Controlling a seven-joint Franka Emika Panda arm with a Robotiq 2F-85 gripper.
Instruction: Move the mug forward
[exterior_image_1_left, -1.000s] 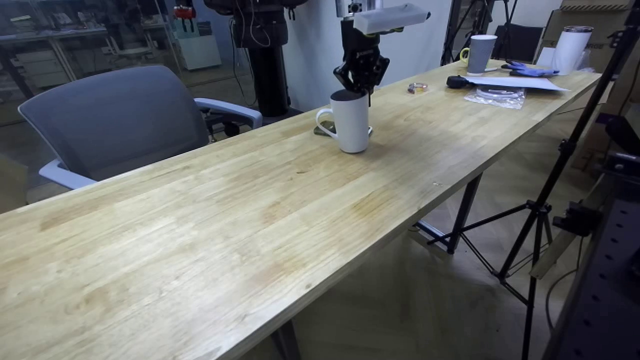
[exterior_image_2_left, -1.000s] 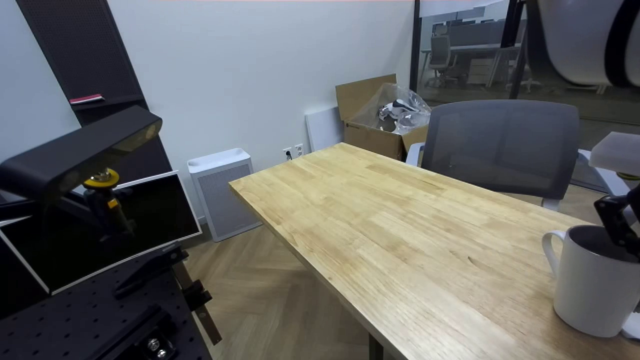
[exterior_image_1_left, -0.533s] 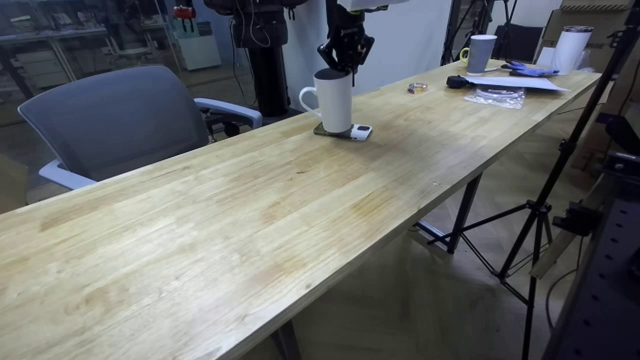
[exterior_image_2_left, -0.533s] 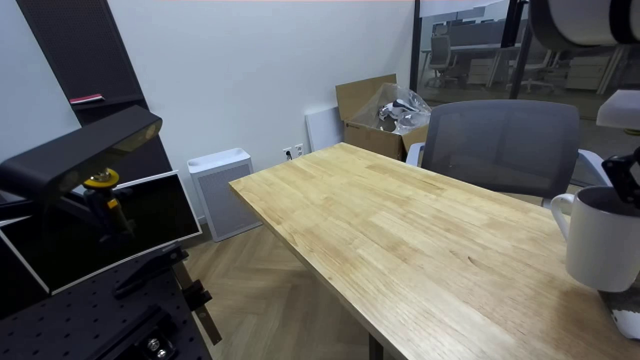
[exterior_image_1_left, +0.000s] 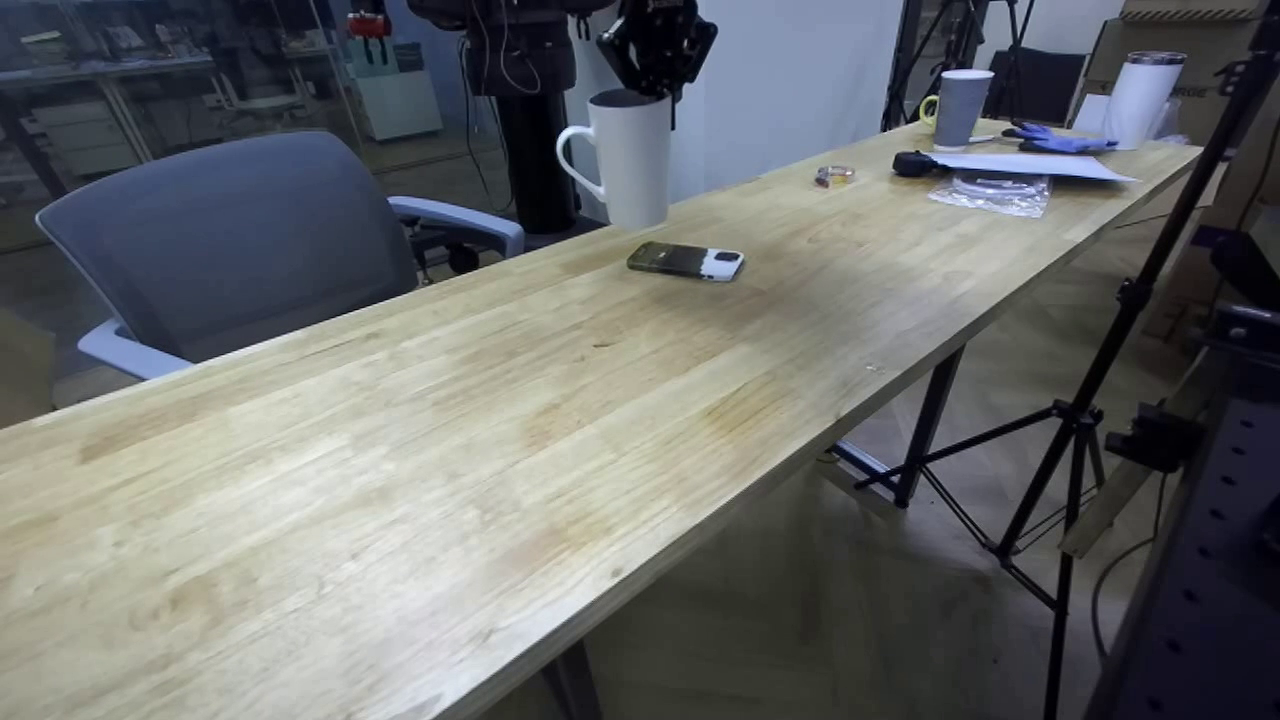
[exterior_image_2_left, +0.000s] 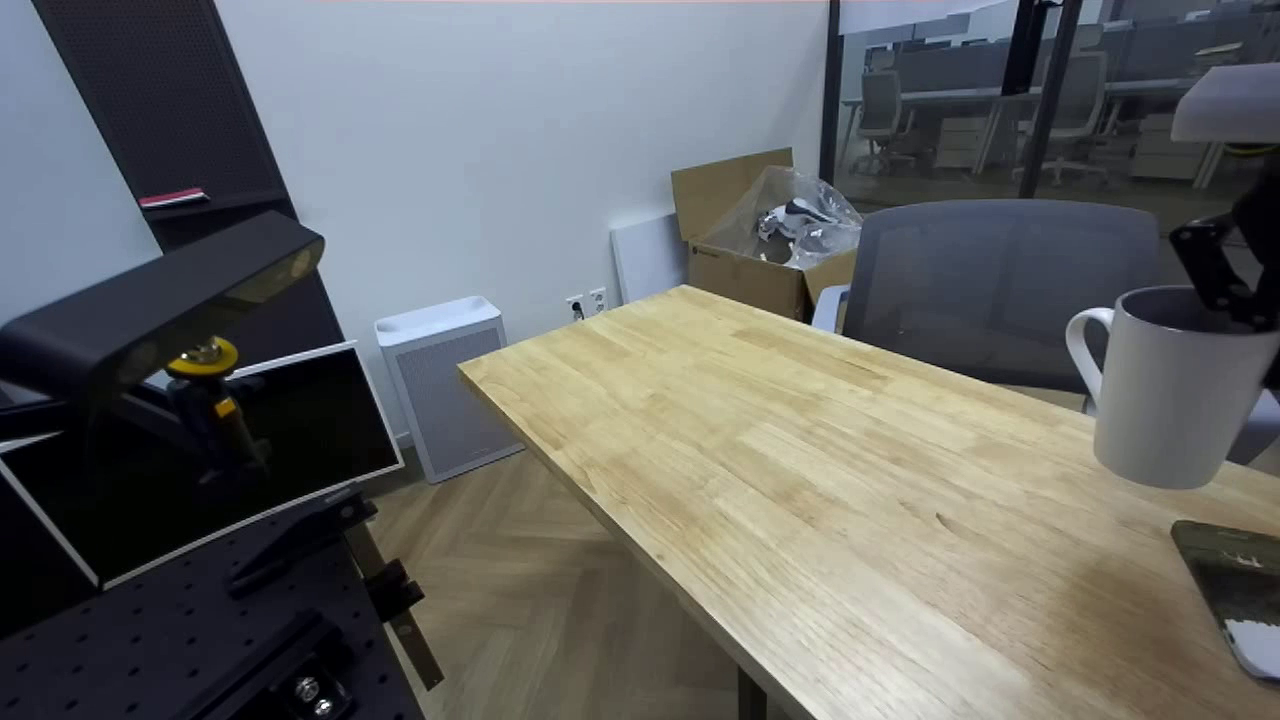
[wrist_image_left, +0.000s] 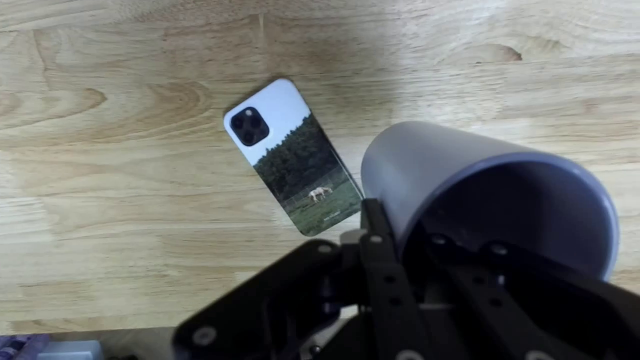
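The white mug (exterior_image_1_left: 633, 165) hangs upright above the table in both exterior views, at the right edge (exterior_image_2_left: 1170, 400) in one of them. Its loop handle points left in both. In the wrist view the mug (wrist_image_left: 430, 160) appears slanted, with its dark inside visible and its handle hidden. My gripper (wrist_image_left: 397, 225) is shut on the mug's wall at the rim, one finger outside and one inside the mug; the inner fingertip is hidden in the dark. The gripper (exterior_image_1_left: 657, 100) is above the mug's rim in an exterior view.
A phone (exterior_image_1_left: 685, 261) with a picture case lies flat on the wooden table (exterior_image_1_left: 450, 430) below the mug. A grey chair (exterior_image_1_left: 240, 240) stands at the table's long edge. A grey cup (exterior_image_1_left: 962, 110), white tumbler (exterior_image_1_left: 1143, 100), blue glove (exterior_image_1_left: 1065, 140) and papers (exterior_image_1_left: 1040, 165) sit at the far end.
The gripper has lifted the mug off the table and carried it up, leftward in an exterior view, toward the chair-side edge. The phone, partly hidden behind the mug before, is now uncovered.
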